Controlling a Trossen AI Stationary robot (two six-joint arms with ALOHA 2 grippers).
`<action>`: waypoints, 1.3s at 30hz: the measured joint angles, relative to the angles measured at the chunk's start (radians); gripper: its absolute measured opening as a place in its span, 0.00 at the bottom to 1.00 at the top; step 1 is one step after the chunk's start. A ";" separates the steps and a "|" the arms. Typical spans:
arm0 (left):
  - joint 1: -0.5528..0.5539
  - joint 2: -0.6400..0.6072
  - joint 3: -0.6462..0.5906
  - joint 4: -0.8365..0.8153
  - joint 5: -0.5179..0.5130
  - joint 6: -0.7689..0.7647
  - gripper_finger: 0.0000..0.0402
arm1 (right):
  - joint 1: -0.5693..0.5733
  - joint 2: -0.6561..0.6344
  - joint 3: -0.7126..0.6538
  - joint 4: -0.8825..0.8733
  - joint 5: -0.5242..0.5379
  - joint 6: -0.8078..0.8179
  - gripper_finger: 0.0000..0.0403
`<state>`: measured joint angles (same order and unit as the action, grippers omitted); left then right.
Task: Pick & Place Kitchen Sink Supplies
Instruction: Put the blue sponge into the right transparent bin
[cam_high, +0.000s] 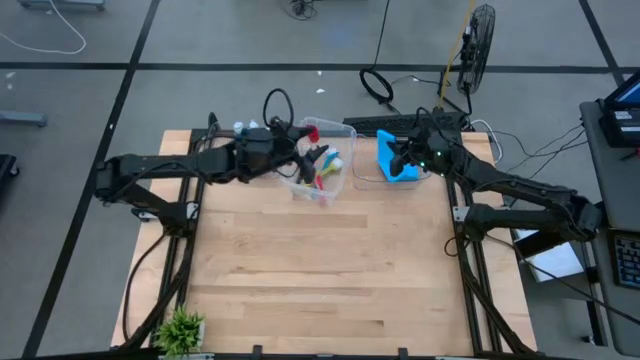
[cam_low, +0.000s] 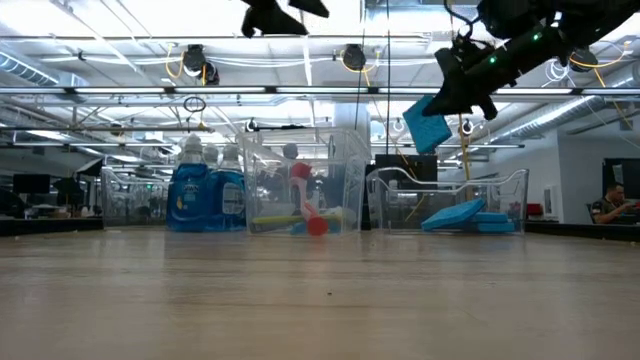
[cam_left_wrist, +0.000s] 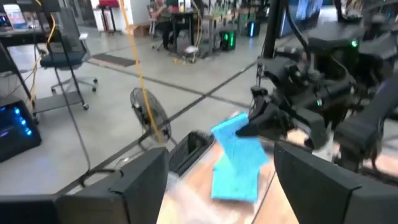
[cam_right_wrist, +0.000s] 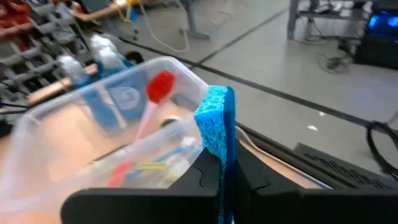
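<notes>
My right gripper (cam_high: 402, 155) hangs over the clear right bin (cam_low: 505, 195), shut on a flat blue sponge (cam_low: 428, 122). More blue sponges (cam_low: 462, 215) lie flat on that bin's floor. Above the middle clear bin (cam_low: 345, 160) is my left gripper (cam_high: 312, 155), open with nothing between its fingers. Long-handled brushes (cam_low: 300, 215), one of them with a red head (cam_right_wrist: 160, 86), lie inside the middle bin. Blue soap bottles (cam_low: 205, 195) stand upright at the far left, beside that bin. My right gripper pinches the sponge's two flat faces (cam_right_wrist: 222, 165) between its two fingers, at one end of the sponge. The fingers come nearly level from the table's right. The sponge stands edge-on, sticks out past the fingertips (cam_right_wrist: 193, 177) and hangs tilted, lifted clear above the right bin.
A small green potted plant (cam_high: 180, 328) stands at the table's near left corner. A black keyboard (cam_high: 385, 124) lies behind the bins at the far edge. The bare wooden tabletop (cam_high: 320, 270) spreads between the bins and the near edge.
</notes>
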<state>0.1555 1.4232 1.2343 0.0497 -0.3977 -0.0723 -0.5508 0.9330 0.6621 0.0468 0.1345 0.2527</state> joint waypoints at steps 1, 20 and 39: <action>0.000 -0.017 0.000 -0.040 0.000 0.000 0.73 | -0.010 0.006 0.000 -0.012 0.000 0.000 0.00; 0.003 -0.213 0.000 -0.379 0.023 -0.004 0.74 | -0.095 0.245 0.000 0.015 -0.088 0.022 0.00; -0.003 -0.518 -0.388 -0.140 0.057 -0.088 0.74 | -0.098 0.328 -0.021 0.045 -0.140 0.026 0.01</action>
<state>0.1526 0.9049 0.8458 -0.0906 -0.3408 -0.1599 -0.6491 1.2613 0.6411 0.0914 -0.0051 0.2785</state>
